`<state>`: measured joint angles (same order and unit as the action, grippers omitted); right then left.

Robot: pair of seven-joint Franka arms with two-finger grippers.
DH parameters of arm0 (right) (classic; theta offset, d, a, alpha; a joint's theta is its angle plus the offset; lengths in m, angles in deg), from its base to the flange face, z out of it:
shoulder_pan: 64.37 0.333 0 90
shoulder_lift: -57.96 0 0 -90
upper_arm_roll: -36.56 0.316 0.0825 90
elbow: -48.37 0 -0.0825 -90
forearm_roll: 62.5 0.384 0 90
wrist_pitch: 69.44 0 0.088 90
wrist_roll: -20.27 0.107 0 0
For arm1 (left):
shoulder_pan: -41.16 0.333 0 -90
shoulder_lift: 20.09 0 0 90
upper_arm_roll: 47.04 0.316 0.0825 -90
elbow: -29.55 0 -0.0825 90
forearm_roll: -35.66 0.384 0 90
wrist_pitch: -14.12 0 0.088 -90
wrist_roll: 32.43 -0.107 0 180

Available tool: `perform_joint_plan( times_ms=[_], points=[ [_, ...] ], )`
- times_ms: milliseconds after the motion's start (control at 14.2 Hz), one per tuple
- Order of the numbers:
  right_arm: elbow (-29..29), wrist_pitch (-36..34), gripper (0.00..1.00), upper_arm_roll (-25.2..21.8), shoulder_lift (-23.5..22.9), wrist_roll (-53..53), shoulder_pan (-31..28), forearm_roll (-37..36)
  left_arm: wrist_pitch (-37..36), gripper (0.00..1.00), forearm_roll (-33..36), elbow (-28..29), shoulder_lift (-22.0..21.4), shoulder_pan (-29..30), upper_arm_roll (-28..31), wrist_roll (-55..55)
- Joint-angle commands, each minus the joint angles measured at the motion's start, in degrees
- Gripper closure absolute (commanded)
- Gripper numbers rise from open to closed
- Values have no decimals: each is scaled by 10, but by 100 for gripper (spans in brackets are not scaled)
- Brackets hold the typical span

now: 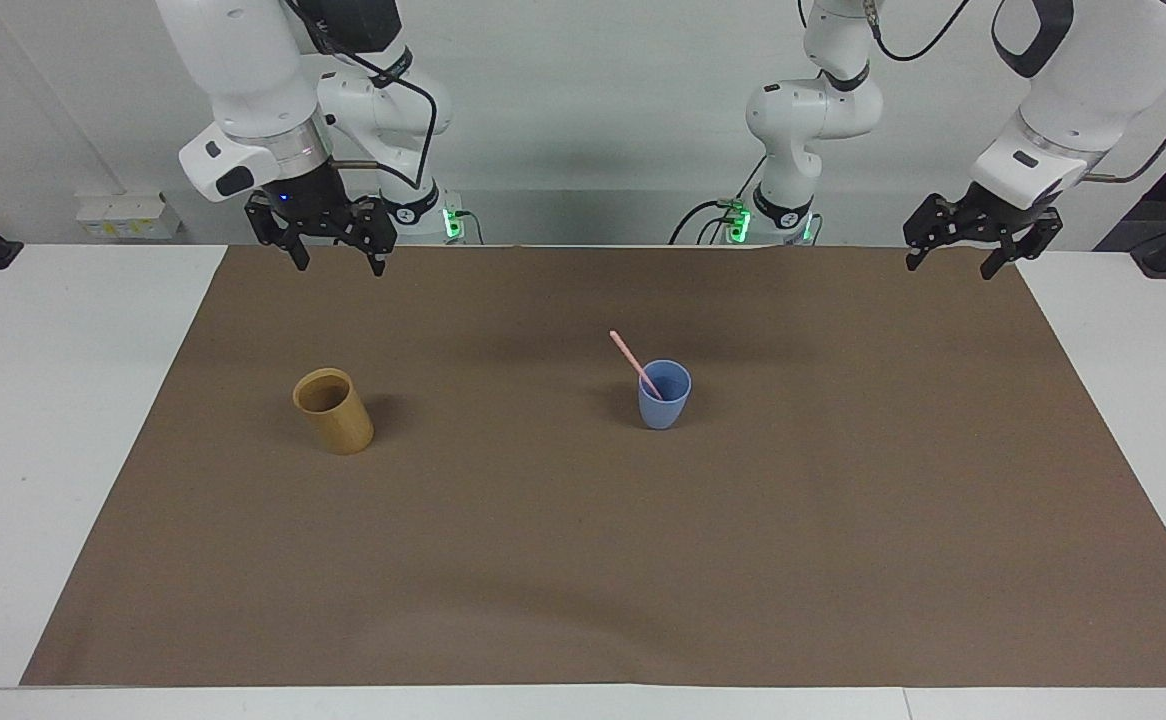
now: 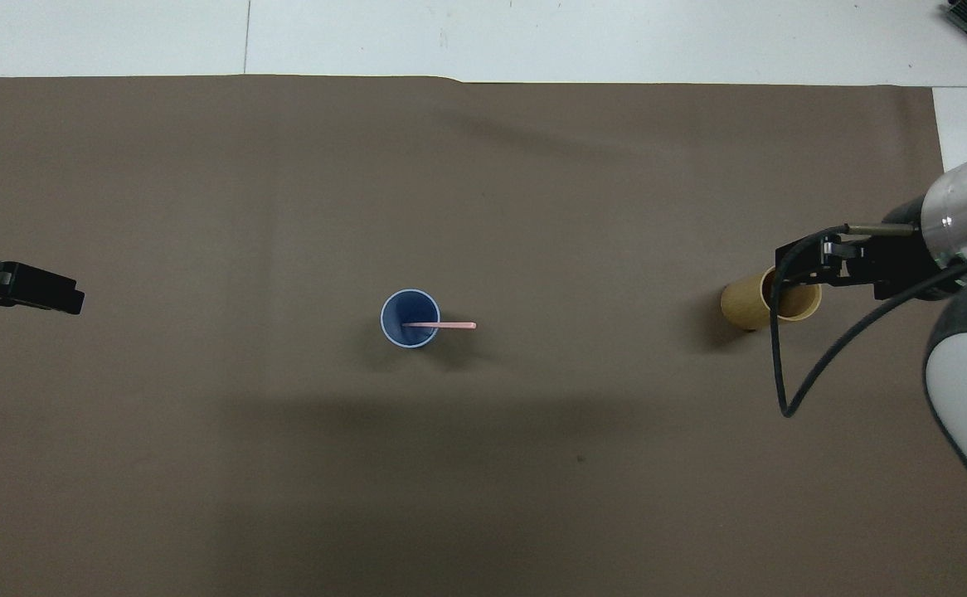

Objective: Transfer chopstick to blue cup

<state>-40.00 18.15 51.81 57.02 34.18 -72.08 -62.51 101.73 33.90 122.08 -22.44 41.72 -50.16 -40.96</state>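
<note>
The blue cup (image 1: 664,398) stands upright near the middle of the brown mat; it also shows in the overhead view (image 2: 410,318). One pale pink chopstick (image 1: 633,362) stands in it and leans over the rim toward the right arm's end (image 2: 450,326). My right gripper (image 1: 335,262) is open and empty, raised over the mat's edge by the robots; in the overhead view (image 2: 807,264) it covers part of the tan cup. My left gripper (image 1: 951,268) is open and empty, raised over the mat's edge at the left arm's end (image 2: 69,297).
A tan-brown bamboo cup (image 1: 334,411) stands on the mat toward the right arm's end, tilted in view, with nothing showing inside it (image 2: 747,304). The brown mat (image 1: 583,560) covers most of the white table (image 1: 53,400).
</note>
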Motion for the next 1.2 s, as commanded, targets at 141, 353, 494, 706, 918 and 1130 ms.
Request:
perform_joint_plan(
  times_ms=[141, 353, 494, 706, 918, 1130],
  points=[
    [-15, 18, 0, 2, 11, -18, -7, 15, -12, 0, 3, -9, 0, 6, -3, -5],
    [-15, 19, 0, 3, 11, -17, -6, 15, -12, 0, 3, -9, 0, 6, -3, -5],
    [-15, 19, 0, 3, 11, -17, -6, 15, -12, 0, 3, -9, 0, 6, -3, -4],
    [-14, 19, 0, 3, 10, -15, -6, 8, -12, 0, 3, -9, 0, 6, -3, -4],
    [-12, 20, 0, 5, 9, -13, -3, 4, -12, 0, 3, -9, 0, 6, -3, -4],
    [-8, 20, 0, 5, 4, -13, -3, 4, -12, 0, 3, -9, 0, 6, -3, -4]
  ],
)
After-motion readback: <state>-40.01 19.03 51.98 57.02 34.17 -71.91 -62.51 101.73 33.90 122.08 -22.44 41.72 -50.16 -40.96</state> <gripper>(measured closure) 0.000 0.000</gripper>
